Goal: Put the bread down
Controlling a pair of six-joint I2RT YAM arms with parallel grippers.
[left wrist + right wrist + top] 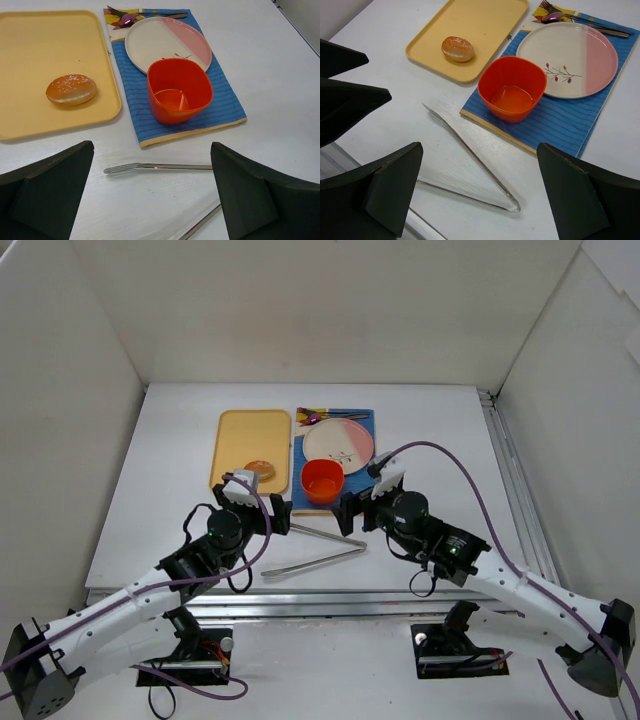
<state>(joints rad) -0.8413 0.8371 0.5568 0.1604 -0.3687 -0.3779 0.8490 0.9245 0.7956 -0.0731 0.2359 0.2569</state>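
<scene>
On the yellow tray [30, 120] — the bread [71, 89], round, golden-brown, white-speckled.

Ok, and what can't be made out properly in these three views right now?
- Bread: top view, its near edge sits behind the left gripper.
- Tongs: left wrist view, joined end hidden behind the gripper's own finger; lower arm cut off by the bottom edge.
- Fork and spoon: top view, too small to tell apart.

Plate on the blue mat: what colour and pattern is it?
The plate is cream with one pink side and a small twig motif, clearest in the right wrist view.
</scene>
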